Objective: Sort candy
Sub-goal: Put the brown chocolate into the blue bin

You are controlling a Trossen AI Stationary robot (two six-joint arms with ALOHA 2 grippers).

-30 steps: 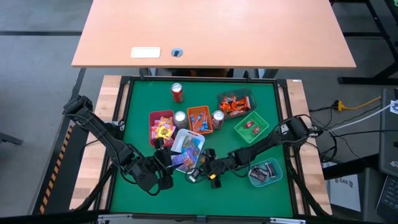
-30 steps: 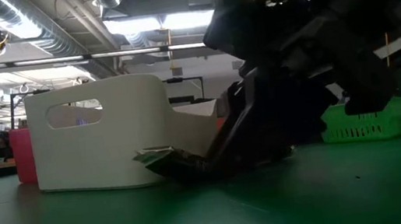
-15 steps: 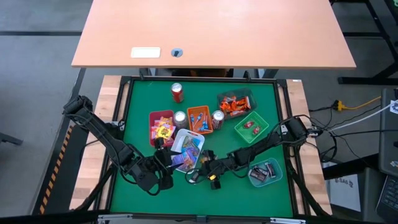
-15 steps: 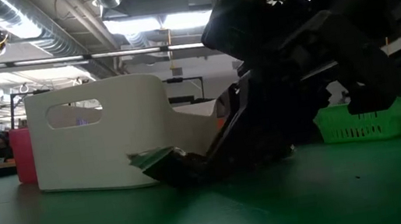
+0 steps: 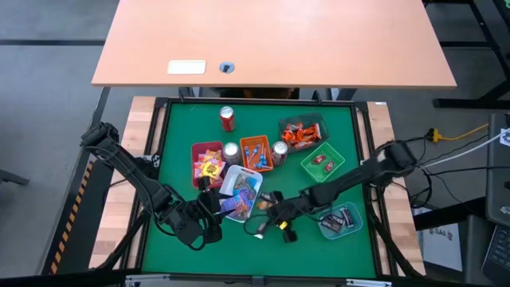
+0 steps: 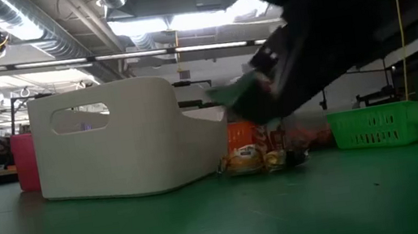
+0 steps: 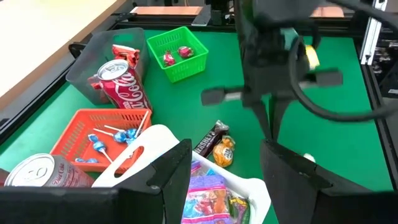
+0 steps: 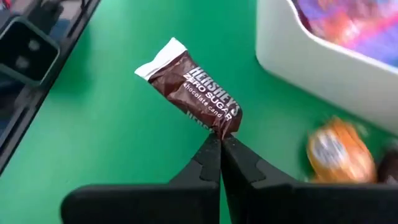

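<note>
The brown Hershey's candy (image 8: 194, 93) hangs clear of the green tabletop (image 5: 311, 247), pinched by one end in the right gripper (image 8: 221, 144), whose fingers are shut tight on the wrapper. Its long axis slants off to the left from the fingertips. The white tray (image 5: 239, 185) sits just beside it, and an orange-wrapped candy (image 7: 224, 151) lies on the felt near the tray's wall. The left gripper (image 7: 225, 168) waits beside the white tray, fingers wide and empty. Beyond, the green basket (image 5: 322, 163) and clear tray (image 5: 340, 221) stand apart, with bare felt between them.
</note>
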